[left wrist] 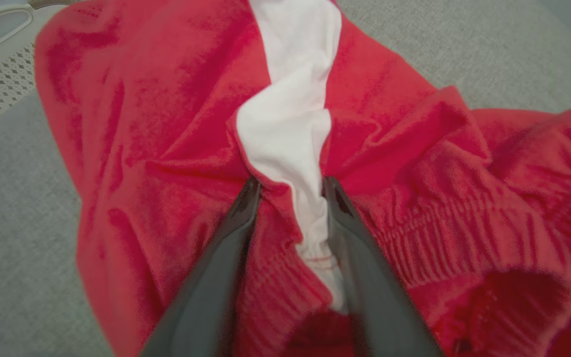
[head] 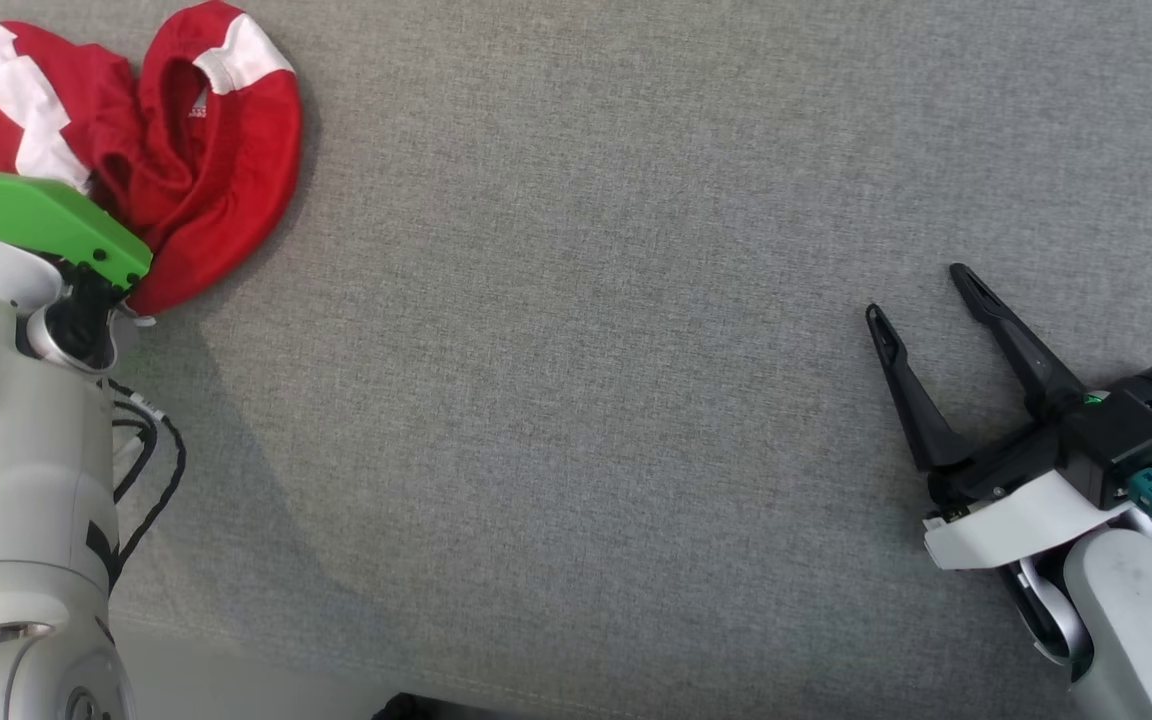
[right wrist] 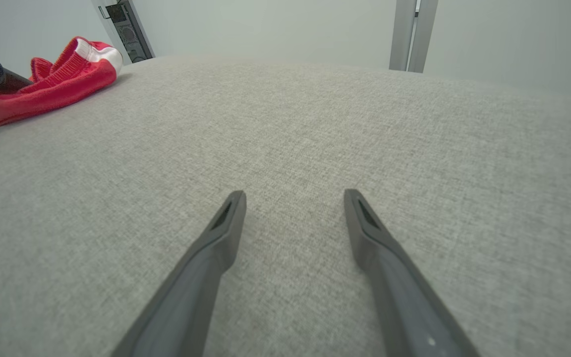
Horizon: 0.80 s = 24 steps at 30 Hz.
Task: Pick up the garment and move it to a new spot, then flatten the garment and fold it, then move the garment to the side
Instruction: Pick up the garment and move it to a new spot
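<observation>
Head: saw garment [head: 206,150] bunched at far-left corner of table [head: 586,400]; right gripper [head: 921,295] spread wide, empty, well apart. L wrist: found left gripper [left wrist: 288,186] part-closed astride white fold [left wrist: 285,129]; couldn't tell if gripped. R wrist: saw garment far left. Judged pick-up step; next needed firm pinch, then lift.

The garment [head: 236,170] is showing bright red with broad white stripes, the table cover [head: 636,350] is reading flecked grey, the wrist plate [head: 26,215] is glowing green.

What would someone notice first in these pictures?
The bright red and white garment lies crumpled at the far left of the grey table. The left claw is pushed into it, with a fold of the white stripe between its fingers. The right claw sits wide open over bare table at the lower right.
</observation>
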Tool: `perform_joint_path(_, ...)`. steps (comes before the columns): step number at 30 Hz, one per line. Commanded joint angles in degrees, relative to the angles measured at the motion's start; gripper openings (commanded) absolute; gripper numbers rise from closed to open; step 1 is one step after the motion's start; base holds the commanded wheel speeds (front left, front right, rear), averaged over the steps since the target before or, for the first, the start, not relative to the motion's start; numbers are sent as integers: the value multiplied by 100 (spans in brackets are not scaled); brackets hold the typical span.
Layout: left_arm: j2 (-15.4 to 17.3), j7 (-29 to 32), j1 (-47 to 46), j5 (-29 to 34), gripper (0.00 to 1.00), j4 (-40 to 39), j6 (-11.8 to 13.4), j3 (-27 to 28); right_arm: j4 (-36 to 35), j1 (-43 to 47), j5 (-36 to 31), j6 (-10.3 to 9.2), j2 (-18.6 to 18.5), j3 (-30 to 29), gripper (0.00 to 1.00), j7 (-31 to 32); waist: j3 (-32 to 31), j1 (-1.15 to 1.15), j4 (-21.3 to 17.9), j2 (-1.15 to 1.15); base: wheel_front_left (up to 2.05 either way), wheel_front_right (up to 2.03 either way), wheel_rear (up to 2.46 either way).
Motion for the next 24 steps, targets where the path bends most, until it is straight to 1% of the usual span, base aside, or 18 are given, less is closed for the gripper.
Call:
perform_joint_path(1, 16, -207, 75, 101, 0, 53, -13, -35, 302, 93, 28, -25, -46, -24, 100, 30, -75, 0, -40, -1, 0, 0, 0)
perform_joint_path(3, 179, -622, 46, 109, 0, -17, -69, -31, 316, 91, 51, -23, 24, 31, 100, 30, -174, 0, -87, -1, 0, 0, 0)
perform_joint_path(8, 474, -1425, 42, 240, 0, -206, -361, -142, 367, 92, 56, -19, 270, 118, 100, 23, -564, 0, -279, -1, 0, 0, 0)
perform_joint_path(11, 670, -1799, 111, 490, 0, -404, -485, -402, 399, 132, 72, -19, 421, 147, 100, 19, -842, 0, -427, -1, 0, 0, 0)
perform_joint_path(13, 751, -1939, 124, 589, 0, -578, -538, -582, 413, 159, 106, -19, 512, 149, 100, 16, -1028, 0, -534, -1, 0, 0, 0)
perform_joint_path(17, 882, -2058, 169, 854, 0, -1072, -595, -1023, 445, 282, 132, -19, 694, 109, 100, 16, -1407, 0, -789, -1, 0, 0, 0)
perform_joint_path(19, 892, -2040, 217, 875, 0, -1387, -600, -1236, 459, 318, 145, -19, 779, 95, 100, 16, -1586, 0, -953, -1, 0, 0, 0)
perform_joint_path(22, 852, -1889, 397, 760, 0, -2028, -604, -1647, 470, 399, 157, -19, 895, 92, 100, 16, -1824, 0, -1245, -1, 0, 0, 0)
perform_joint_path(24, 936, -1754, 575, 644, 0, -2530, -603, -1886, 469, 426, 158, -19, 956, 100, 100, 16, -1960, 0, -1464, -1, 0, 0, 0)
